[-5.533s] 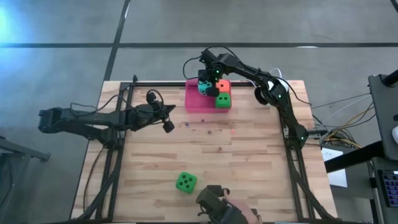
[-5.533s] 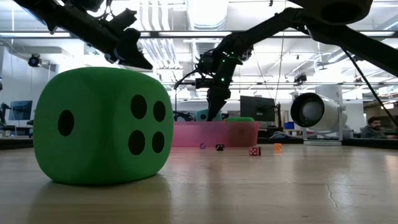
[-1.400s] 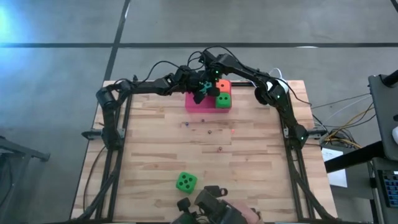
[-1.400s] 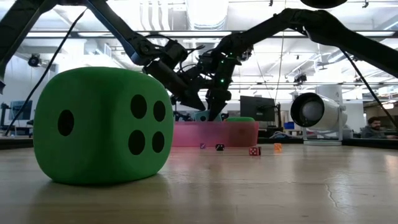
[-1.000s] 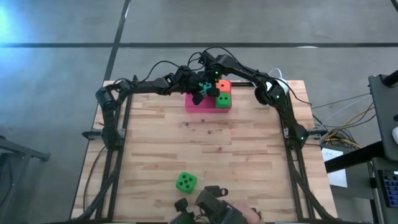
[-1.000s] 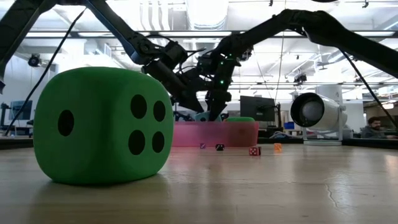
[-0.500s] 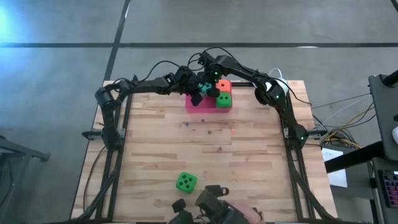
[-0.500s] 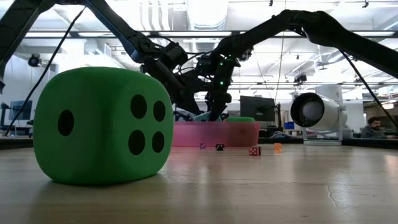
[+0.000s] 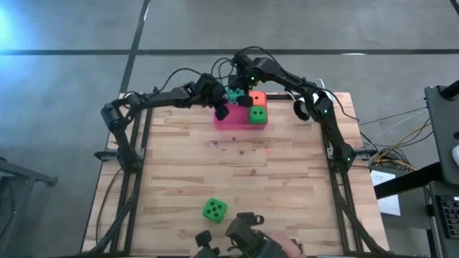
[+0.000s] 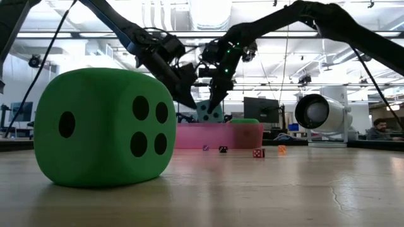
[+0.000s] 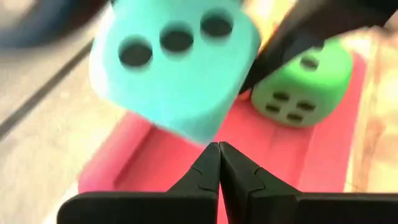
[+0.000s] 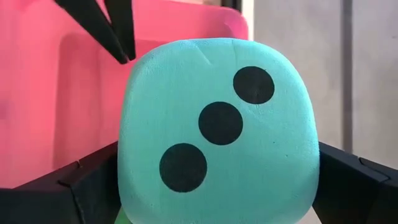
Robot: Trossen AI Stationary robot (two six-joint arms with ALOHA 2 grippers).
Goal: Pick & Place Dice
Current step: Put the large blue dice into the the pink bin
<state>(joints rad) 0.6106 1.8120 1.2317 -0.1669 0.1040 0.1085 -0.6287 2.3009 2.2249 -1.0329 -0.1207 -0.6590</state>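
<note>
While the right gripper (image 12: 217, 186) clamps the teal die (image 12: 217, 130) above the pink tray (image 9: 228, 120), the left gripper (image 11: 219, 149), fingers together, points just beneath it.

Pink tray (image 9: 228, 120) at wooden table's (image 9: 287, 193) far edge, tiny dice (image 10: 258, 152) scattered mid-table, white camera (image 10: 320, 114) right, grey floor (image 9: 72, 86) around.
</note>
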